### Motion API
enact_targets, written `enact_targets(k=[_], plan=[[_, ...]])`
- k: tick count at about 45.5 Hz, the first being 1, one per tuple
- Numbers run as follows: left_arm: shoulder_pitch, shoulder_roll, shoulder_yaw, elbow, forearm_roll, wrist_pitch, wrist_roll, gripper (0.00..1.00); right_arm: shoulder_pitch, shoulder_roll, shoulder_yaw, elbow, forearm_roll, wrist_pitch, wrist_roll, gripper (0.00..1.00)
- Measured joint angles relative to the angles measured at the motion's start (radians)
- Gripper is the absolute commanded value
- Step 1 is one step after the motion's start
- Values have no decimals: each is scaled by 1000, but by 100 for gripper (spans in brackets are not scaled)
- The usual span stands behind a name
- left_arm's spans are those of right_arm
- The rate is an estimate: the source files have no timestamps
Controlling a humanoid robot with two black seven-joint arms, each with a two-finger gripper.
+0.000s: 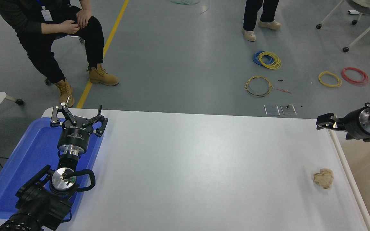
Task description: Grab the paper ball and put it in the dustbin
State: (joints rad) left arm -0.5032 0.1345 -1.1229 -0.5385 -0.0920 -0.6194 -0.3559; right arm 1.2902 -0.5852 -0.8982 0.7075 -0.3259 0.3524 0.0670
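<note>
The paper ball (323, 178), a small tan crumpled wad, lies on the white table (204, 166) near its right edge. The dustbin (349, 179) stands just right of the table, showing its cream rim and beige inner wall. My right gripper (325, 121) comes in from the right edge and hangs above the table's far right corner and the bin's rim. It is well behind the ball and empty, and I see it side-on. My left gripper (77, 113) is parked open over the blue tray at the lower left.
A shallow blue tray (18, 166) lies at the table's left end. A person sits beyond the far left corner (59, 29), another stands further back (259, 16). Cable coils (267, 59) lie on the floor.
</note>
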Motion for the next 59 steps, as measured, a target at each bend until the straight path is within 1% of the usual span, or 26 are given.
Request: enact_targets(k=[10, 30, 59], plan=[[0, 0, 0, 0, 0, 0, 0, 100, -99, 5, 11, -51, -5, -52, 0, 100], [0, 0, 0, 0, 0, 0, 0, 100, -218, 42, 21, -75, -5, -136, 1, 100], [-1, 0, 0, 0, 0, 0, 0, 100, -338, 88, 115, -89, -4, -202, 0, 99]])
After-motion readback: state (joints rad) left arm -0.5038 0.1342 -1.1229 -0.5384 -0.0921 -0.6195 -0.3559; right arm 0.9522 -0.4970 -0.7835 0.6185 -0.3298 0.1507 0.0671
